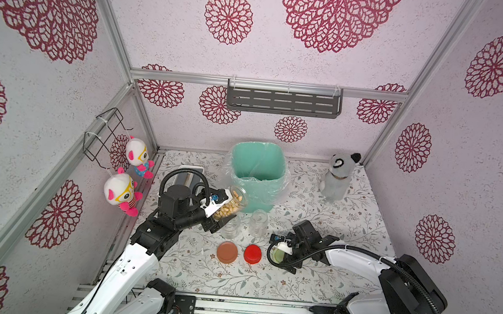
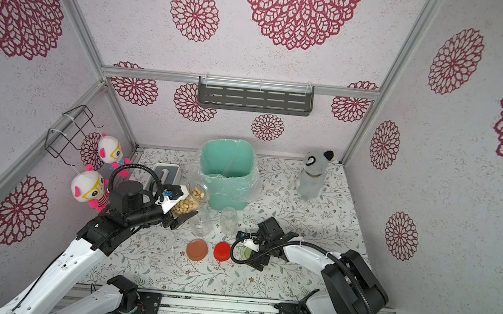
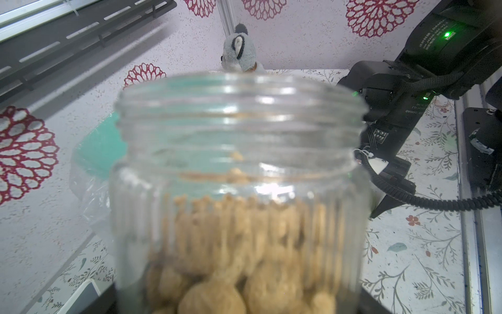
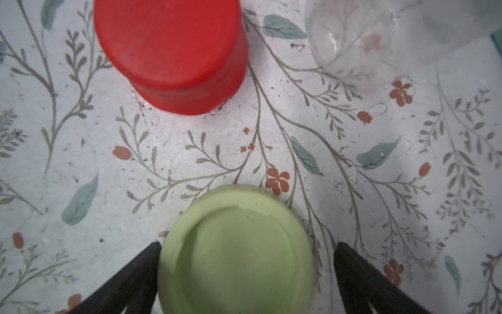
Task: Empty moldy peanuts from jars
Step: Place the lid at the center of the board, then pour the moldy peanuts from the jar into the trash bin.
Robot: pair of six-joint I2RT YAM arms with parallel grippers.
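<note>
Tan peanuts, blurred in the left wrist view, fill the lower part of the lidless jar. The left gripper clamps it tilted, mouth toward the bin just ahead; the far finger is hidden behind the jar. Right gripper stands open astride the green lid on the table, one fingertip at its edge, the other clear. Cable and gripper mostly hide that lid in both top views. Empty jars stand between the grippers.
</note>
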